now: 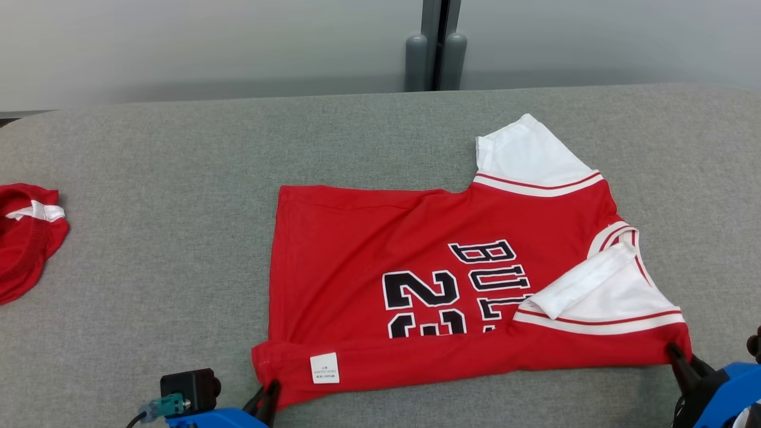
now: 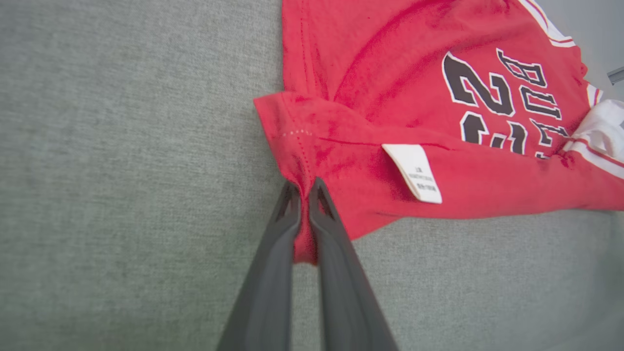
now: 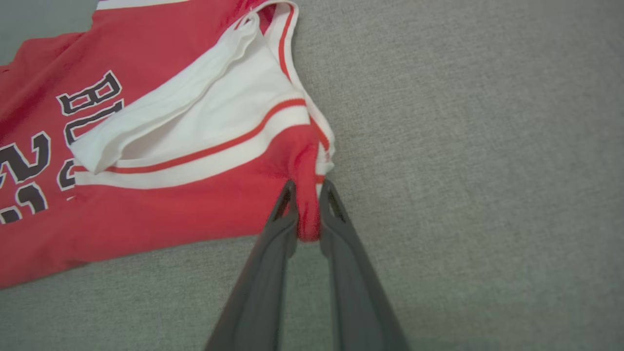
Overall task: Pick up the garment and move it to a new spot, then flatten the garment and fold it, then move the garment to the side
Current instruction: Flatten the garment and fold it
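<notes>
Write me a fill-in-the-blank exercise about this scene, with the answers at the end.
1. The jersey on the grey table is mostly ____.
2. The left claw is ____ on the jersey's hem corner.
3. The white label lies nearer the ____ claw.
4. The right claw grips a corner beside a ____ sleeve.
Answers: red; shut; left; white.

The red jersey [image 1: 357, 238] carries black, white-edged letters reading "BUL", the rest tucked under the folded-over red side [image 1: 594, 285]. Beside them stands a "2" and a second digit half hidden by the turned-up hem [image 1: 446, 359]. The care label [image 1: 324, 368] on that hem has print too small to read.
</notes>
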### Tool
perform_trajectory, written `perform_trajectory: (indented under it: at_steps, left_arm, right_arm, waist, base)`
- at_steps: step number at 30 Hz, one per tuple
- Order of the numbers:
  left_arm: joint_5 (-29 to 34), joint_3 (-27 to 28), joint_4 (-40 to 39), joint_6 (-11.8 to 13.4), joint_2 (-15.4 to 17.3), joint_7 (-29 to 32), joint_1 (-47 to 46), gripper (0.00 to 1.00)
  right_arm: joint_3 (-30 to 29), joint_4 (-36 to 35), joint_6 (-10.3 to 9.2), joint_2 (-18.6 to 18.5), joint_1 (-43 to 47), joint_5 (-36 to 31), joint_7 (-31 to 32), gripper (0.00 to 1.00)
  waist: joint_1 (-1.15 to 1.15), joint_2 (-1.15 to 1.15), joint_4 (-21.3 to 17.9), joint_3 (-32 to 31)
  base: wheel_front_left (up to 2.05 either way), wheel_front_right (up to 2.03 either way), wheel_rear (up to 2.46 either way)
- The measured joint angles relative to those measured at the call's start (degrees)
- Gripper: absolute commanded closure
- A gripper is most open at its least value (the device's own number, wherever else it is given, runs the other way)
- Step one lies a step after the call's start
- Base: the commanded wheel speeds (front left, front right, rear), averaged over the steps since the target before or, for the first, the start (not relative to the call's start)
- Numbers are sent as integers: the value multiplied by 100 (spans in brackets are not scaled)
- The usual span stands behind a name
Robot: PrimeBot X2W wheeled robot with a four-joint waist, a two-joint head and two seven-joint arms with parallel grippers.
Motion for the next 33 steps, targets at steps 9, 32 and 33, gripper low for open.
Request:
perform_trajectory:
  at_steps: [9,32,33]
  left_arm:
    - [-1,52,-140,25,58,24,-85,0]
    - [-985,927,1581,-1238,846,2015,-4360,0]
    - [-1014,924,1623,-1237,892,2145,-4434,0]
  right_arm:
    - [105,-193,-1,0,-316,-130,238,0]
    - [2376,1782,-1,-453,-5763,-359,1100,0]
    - [2425,1925,-1,-447,-5910,-357,1043,0]
  waist:
    - [0,0,-53,70]
    - [2,0,-828,1775]
    - [2,0,-865,1850]
  base:
    - [0,0,0]
    - [0,0,0]
    - [0,0,0]
